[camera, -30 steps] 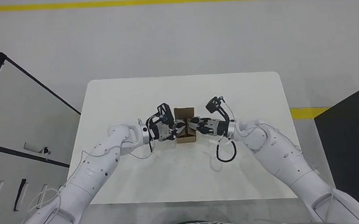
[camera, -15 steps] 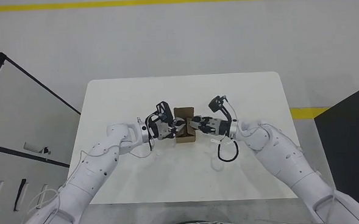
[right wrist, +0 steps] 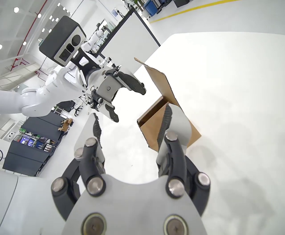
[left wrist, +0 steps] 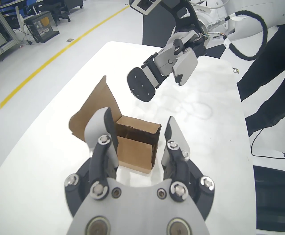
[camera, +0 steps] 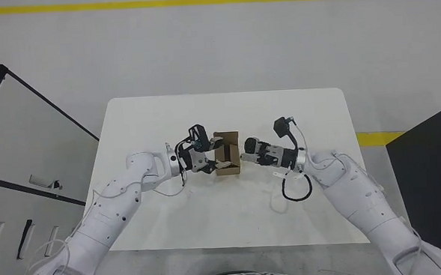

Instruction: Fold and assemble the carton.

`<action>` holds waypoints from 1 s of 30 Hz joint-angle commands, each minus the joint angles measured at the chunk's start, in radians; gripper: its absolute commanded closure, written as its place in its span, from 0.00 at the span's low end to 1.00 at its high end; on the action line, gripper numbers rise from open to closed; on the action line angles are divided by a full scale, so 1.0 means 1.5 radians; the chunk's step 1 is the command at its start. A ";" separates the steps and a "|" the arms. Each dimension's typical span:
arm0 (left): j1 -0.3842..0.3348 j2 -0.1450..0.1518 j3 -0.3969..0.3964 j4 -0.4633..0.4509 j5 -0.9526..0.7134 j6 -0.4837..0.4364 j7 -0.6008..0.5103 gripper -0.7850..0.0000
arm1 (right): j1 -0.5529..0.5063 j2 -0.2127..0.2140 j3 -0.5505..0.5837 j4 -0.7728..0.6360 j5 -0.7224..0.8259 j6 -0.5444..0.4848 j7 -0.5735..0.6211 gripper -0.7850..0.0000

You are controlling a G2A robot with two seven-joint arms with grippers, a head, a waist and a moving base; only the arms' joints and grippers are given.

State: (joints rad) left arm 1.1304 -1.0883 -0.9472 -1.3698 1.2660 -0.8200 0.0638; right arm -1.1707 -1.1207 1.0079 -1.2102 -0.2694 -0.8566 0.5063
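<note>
The right hand [camera: 246, 150] has drawn back from the carton [camera: 226, 154]. A second ago its fingertips were at the carton's right wall; now a strip of bare desk [camera: 294, 111] lies between them, and the arm sits farther out toward the desk's right edge. The left hand [camera: 214, 156] has stayed at the carton's left side, and the carton itself has kept its place in the middle of the desk.

In the top view the carton is a small brown box between the two hands, with the left hand close against it and the right one near but clear.

The left wrist view looks into the carton [left wrist: 135, 144] from close by. The box is open, its inside is dark, and one long flap stands up beside the hand's finger. The left hand [left wrist: 139, 124] has its fingers spread, with the box in the gap between them; whether either pad presses the cardboard cannot be told. Beyond it, the right hand [left wrist: 162, 82] hangs above the desk with its fingers apart.

The right wrist view gives the opposite side: the carton [right wrist: 151, 129] with its raised flap, and the left hand [right wrist: 128, 102] facing it, fingers parted. The right hand [right wrist: 131, 115] is itself spread and holds nothing.
</note>
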 commanded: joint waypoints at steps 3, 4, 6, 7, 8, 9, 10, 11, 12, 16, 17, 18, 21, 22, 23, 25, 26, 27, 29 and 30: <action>0.005 -0.001 0.002 -0.003 -0.001 0.009 -0.003 0.00 | -0.007 -0.001 0.000 -0.001 0.029 -0.002 -0.007 0.00; 0.007 -0.001 0.002 -0.006 -0.001 0.010 -0.003 0.00 | -0.005 0.001 0.005 0.003 0.043 -0.008 -0.004 0.00; 0.019 0.001 -0.004 -0.005 -0.004 0.013 0.009 0.00 | -0.003 0.004 0.018 0.014 0.072 -0.027 0.002 0.00; 0.026 0.003 -0.009 -0.006 -0.001 0.016 0.016 0.00 | -0.002 0.006 0.023 0.020 0.093 -0.037 0.008 0.00; 0.036 0.005 -0.016 -0.008 0.002 0.021 0.025 0.00 | 0.001 0.008 0.028 0.027 0.112 -0.043 0.019 0.00; 0.048 0.007 -0.022 -0.009 -0.001 0.023 0.038 0.00 | 0.006 0.009 0.030 0.034 0.131 -0.047 0.031 0.00; 0.059 0.009 -0.029 -0.013 -0.003 0.026 0.049 0.00 | 0.011 0.010 0.031 0.039 0.155 -0.051 0.042 0.00; 0.070 0.011 -0.034 -0.018 0.000 0.030 0.058 0.00 | 0.017 0.010 0.029 0.043 0.185 -0.056 0.056 0.00; 0.079 0.013 -0.039 -0.024 0.005 0.033 0.064 0.00 | 0.023 0.009 0.022 0.048 0.221 -0.059 0.077 0.00; 0.086 0.015 -0.044 -0.037 0.015 0.035 0.070 0.00 | 0.037 0.009 0.013 0.059 0.272 -0.054 0.115 0.00; 0.086 0.015 -0.044 -0.037 0.015 0.035 0.070 0.00 | 0.037 0.009 0.013 0.059 0.272 -0.054 0.115 0.00; 0.086 0.015 -0.044 -0.037 0.015 0.035 0.070 0.00 | 0.037 0.009 0.013 0.059 0.272 -0.054 0.115 0.00; 0.092 0.014 -0.043 -0.029 0.010 0.046 0.059 0.00 | 0.030 0.005 0.006 0.055 0.306 -0.038 0.105 0.00; 0.093 0.014 -0.041 -0.029 0.011 0.046 0.055 0.00 | 0.033 0.003 0.002 0.054 0.340 -0.031 0.106 0.00; 0.095 0.014 -0.042 -0.025 0.017 0.057 0.055 0.00 | 0.045 0.003 0.002 0.061 0.349 -0.029 0.117 0.00; 0.106 0.014 -0.042 -0.019 0.022 0.074 0.066 0.00 | 0.063 -0.001 -0.004 0.075 0.380 -0.028 0.127 0.00; 0.112 0.013 -0.043 -0.013 0.022 0.085 0.077 0.00 | 0.072 -0.005 -0.012 0.085 0.401 -0.024 0.136 0.00; 0.117 0.013 -0.044 -0.006 0.026 0.097 0.080 0.00 | 0.084 -0.008 -0.018 0.098 0.420 -0.018 0.146 0.00; 0.123 0.012 -0.043 0.004 0.037 0.124 0.093 0.00 | 0.104 -0.016 -0.034 0.120 0.462 -0.013 0.167 0.00; 0.126 0.011 -0.040 0.010 0.040 0.132 0.098 0.00 | 0.115 -0.020 -0.042 0.135 0.487 -0.002 0.180 0.00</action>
State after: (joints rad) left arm 1.3151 -1.0701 -1.0112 -1.3646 1.3195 -0.6402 0.2018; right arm -1.0150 -1.1448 0.9579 -1.0299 0.4160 -0.8742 0.7554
